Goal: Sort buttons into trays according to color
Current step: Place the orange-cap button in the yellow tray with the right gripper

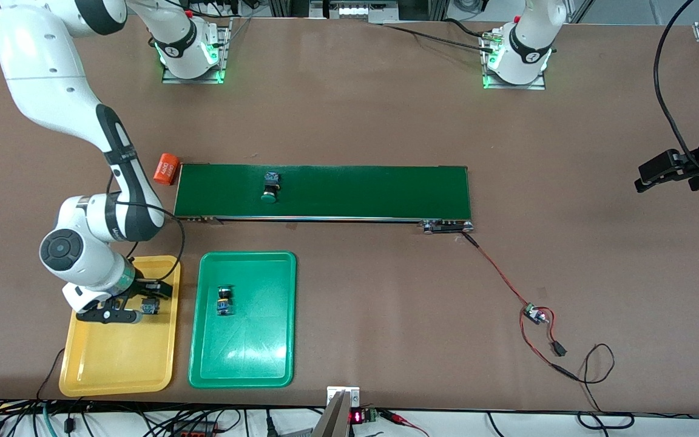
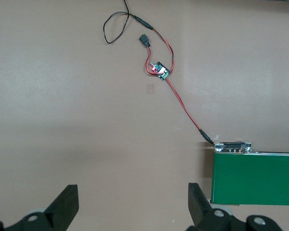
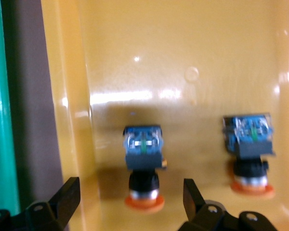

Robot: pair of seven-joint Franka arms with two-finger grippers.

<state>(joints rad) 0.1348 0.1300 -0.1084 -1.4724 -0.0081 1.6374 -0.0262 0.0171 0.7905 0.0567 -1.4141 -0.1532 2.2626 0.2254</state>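
The right gripper [image 1: 124,311] hangs low over the yellow tray [image 1: 120,358], at the part of it nearest the conveyor belt [image 1: 325,192]. Its fingers [image 3: 67,197] stand open, gripping nothing. In the right wrist view two yellow-orange-capped buttons lie on the tray floor: one button [image 3: 143,163] sits between the spread fingers, free of both, and the second button [image 3: 248,154] lies just beside it. In the front view only a button body [image 1: 150,306] shows by the gripper.

The green tray [image 1: 243,352] lies just beside the yellow one, toward the left arm's end of the worktop [image 1: 386,121]. One green-capped button [image 1: 224,300] lies in it, in the half nearer the belt. Another green-capped button [image 1: 271,186] lies on the dark-green conveyor belt, toward the right arm's end of it. An orange cylinder [image 1: 166,168] lies on the worktop at that same end of the belt, just beside its corner.

The left gripper [image 1: 665,173] waits over bare worktop at the left arm's end, well apart from the trays, its fingers [image 2: 67,204] spread wide and empty. A small circuit board [image 1: 533,313] with red and black wires lies on the worktop, wired to the belt's corner.
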